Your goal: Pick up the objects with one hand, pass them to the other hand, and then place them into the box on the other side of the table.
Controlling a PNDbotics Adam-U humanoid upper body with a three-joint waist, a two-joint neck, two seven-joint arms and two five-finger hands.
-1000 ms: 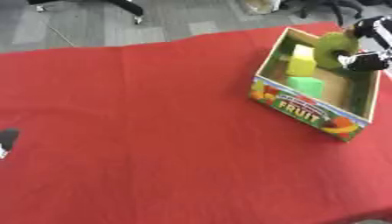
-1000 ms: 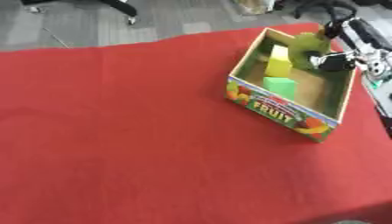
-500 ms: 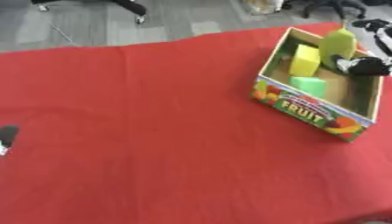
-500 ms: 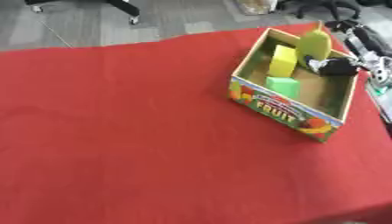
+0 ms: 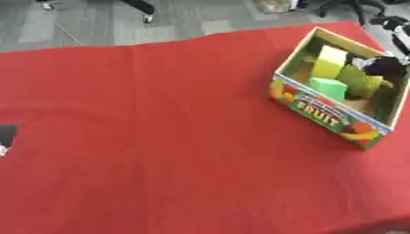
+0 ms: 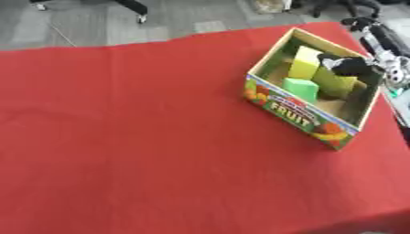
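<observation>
A cardboard fruit box (image 6: 298,115) stands on the red table at the right. Inside it lie a yellow block (image 6: 304,62) and a light green block (image 6: 299,87). An olive-green object (image 6: 334,84) leans in the box beside them. My right hand (image 6: 349,66) reaches in from the right and is open above that olive-green object. Only a dark sliver of my left hand (image 5: 5,136) shows at the left edge in the left eye view.
The red cloth (image 5: 160,137) covers the table, with grey floor (image 5: 96,23) beyond its far edge. Chair wheels (image 5: 148,18) stand on the floor at the back. The table's right edge lies just past the box.
My right hand has opened and let the olive-green object drop into the box, next to the yellow and green blocks.
</observation>
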